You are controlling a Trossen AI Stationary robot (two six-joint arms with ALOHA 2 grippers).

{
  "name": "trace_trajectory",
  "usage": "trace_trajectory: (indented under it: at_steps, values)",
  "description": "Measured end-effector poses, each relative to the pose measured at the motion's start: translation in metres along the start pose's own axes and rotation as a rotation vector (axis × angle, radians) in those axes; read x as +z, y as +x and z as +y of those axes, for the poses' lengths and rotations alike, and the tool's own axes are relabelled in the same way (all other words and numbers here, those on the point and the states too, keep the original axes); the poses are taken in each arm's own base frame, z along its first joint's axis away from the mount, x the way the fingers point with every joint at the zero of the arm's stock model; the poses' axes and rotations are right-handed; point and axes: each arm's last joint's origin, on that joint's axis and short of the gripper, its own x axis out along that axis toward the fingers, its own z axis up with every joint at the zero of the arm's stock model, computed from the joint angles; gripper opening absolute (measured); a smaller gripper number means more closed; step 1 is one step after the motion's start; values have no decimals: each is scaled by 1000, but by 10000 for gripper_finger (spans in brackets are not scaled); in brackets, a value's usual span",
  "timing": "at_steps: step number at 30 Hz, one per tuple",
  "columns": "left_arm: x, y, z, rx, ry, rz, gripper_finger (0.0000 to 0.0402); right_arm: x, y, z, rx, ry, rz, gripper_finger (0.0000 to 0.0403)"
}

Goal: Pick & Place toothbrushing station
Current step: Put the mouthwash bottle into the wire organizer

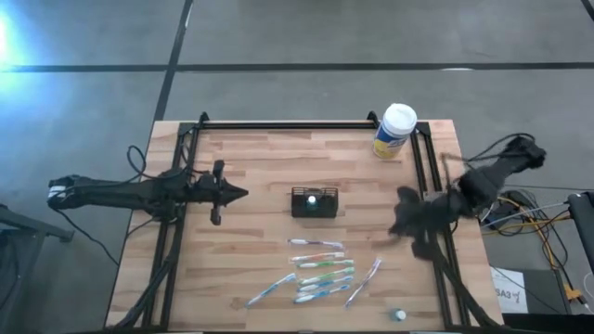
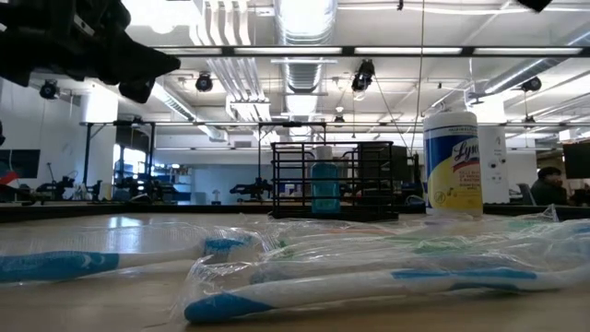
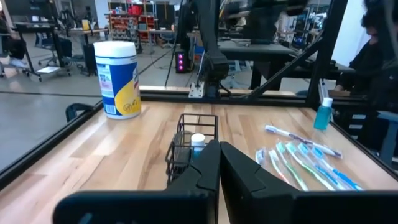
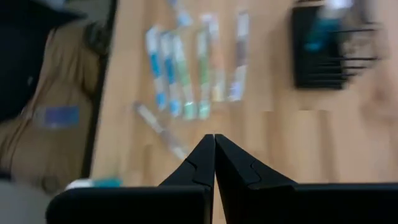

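Observation:
The toothbrushing station, a small black mesh caddy [image 1: 315, 202] [image 3: 186, 146] [image 4: 333, 53], stands on its base at the middle of the wooden table, with a teal white-capped bottle [image 2: 324, 184] upright inside it. My left gripper [image 1: 243, 194] [image 3: 219, 152] is shut and level above the table, left of the caddy, pointing at it and touching nothing. My right gripper [image 4: 214, 142] is shut too. It is raised over the table's right side [image 1: 404, 221], slanting down, with nothing in it.
Several wrapped toothbrushes [image 1: 320, 269] [image 2: 369, 267] lie in front of the caddy toward the near edge. A yellow canister with a white lid [image 1: 394, 131] [image 3: 118, 78] stands at the far right. A small bottle [image 1: 399, 315] sits near the near right corner. Black rails [image 1: 278, 123] frame the table.

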Motion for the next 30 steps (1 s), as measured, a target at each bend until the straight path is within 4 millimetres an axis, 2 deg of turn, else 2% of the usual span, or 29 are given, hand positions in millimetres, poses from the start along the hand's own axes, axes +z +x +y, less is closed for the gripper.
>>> trace_trajectory:
  at_steps: [7, 10, 13, 19, 24, 30]
  values:
    - [-1, 0, 0, 0, -1, 8, 12, 4, 29, 81, 42, -68, 132, 16]
    - [-1, 0, 0, 0, -1, 13, 12, 3, 43, 111, 39, -54, 172, 38]
    - [-1, 0, 0, -1, -2, 13, 12, 3, 56, 133, 20, -75, 209, 69]
    - [-1, 0, 0, -1, -1, 16, 12, -6, 97, 156, -81, -317, 340, 133]
    - [-1, 0, 0, -2, 7, 15, 12, -12, 122, 169, -81, -347, 460, 179]
    - [-1, 0, 0, -2, 32, 15, 12, -14, 127, 180, -80, -364, 541, 218]
